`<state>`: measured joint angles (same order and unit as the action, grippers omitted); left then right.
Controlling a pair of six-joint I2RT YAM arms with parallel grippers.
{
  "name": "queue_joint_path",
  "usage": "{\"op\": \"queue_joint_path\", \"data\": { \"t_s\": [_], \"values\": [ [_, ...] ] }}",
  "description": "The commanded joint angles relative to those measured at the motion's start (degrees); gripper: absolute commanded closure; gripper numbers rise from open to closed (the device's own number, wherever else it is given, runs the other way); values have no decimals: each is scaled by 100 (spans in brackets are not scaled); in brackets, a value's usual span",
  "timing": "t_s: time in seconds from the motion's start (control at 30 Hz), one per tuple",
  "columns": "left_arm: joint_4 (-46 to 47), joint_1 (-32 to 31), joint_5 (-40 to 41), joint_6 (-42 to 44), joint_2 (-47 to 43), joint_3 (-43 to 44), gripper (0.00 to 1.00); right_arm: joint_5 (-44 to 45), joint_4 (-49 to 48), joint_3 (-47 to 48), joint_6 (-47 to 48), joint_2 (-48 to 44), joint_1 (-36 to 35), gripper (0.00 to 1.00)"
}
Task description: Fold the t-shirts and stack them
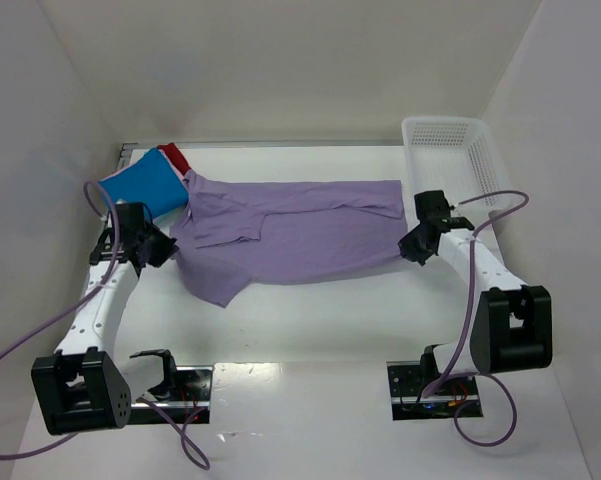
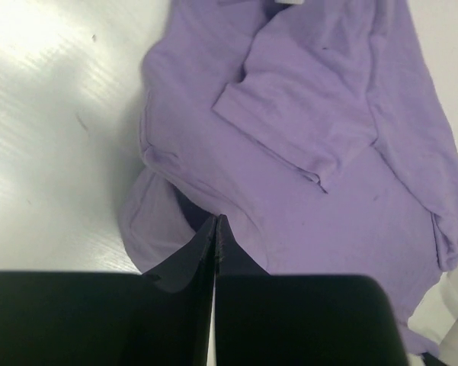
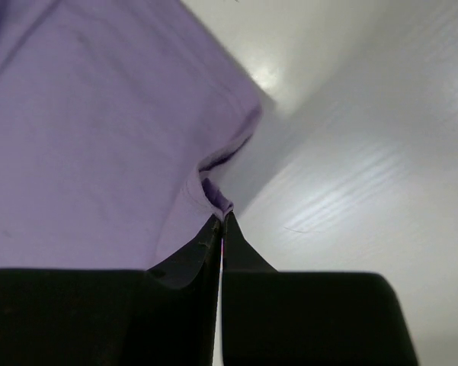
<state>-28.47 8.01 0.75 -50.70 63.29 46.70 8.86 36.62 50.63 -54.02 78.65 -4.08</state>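
Top external view: large lavender t-shirt (image 1: 300, 225) spread across the middle of the frame, partly folded, one flap hanging toward lower left. Left gripper (image 1: 163, 250) at the shirt's left edge, right gripper (image 1: 415, 243) at its right edge. Blue t-shirt (image 1: 140, 187) and red t-shirt (image 1: 173, 157) folded at upper left, with the lavender cloth touching the blue one. White mesh basket (image 1: 450, 140) at upper right, apart from the cloth.

Left wrist view: jaws pressed together at lower centre, seemingly clamped on a thin fold of the lavender hem.

Right wrist view: jaws together, pinching a small bunched corner of the same shirt.

Likely risks from here:
- Thin pinch slipping free on a lift and dropping one side.
- Uneven pull from the two sides skewing the fold.
- Dragged cloth nudging the folded blue shirt out of square.
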Motion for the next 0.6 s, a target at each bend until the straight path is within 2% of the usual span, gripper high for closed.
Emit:
{"op": "queue_joint_path", "data": {
  "t_s": [0.0, 0.3, 0.57],
  "values": [
    [350, -10, -172, 288, 95, 305, 100, -24, -515, 316, 76, -131, 38, 100],
    [948, -10, -427, 403, 965, 910, 100, -201, -1332, 1001, 252, 624, 38, 100],
    [1326, -10, -480, 570, 1739, 1517, 100, 97, -1456, 1686, 444, 1292, 38, 100]
  ]
}}
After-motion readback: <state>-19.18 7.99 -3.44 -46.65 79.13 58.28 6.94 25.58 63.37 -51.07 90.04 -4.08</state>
